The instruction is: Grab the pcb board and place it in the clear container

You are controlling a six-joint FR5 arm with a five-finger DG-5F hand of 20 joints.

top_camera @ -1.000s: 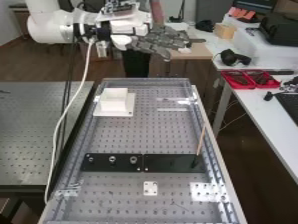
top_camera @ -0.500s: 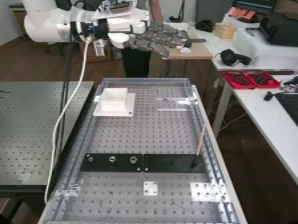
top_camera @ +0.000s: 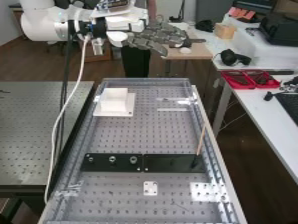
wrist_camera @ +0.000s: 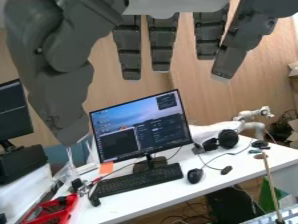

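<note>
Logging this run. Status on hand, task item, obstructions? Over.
Hand open and empty, up near the bench's far end. Pcb board: can't confirm which item. Possible snag: thin stick standing at a slant on a black plate.

Robotics lab, perforated bench (top_camera: pixel 126 135), white robot arm (top_camera: pixel 45 25), monitor (wrist_camera: pixel 141 127), keyboard (wrist_camera: pixel 138 181)
</note>
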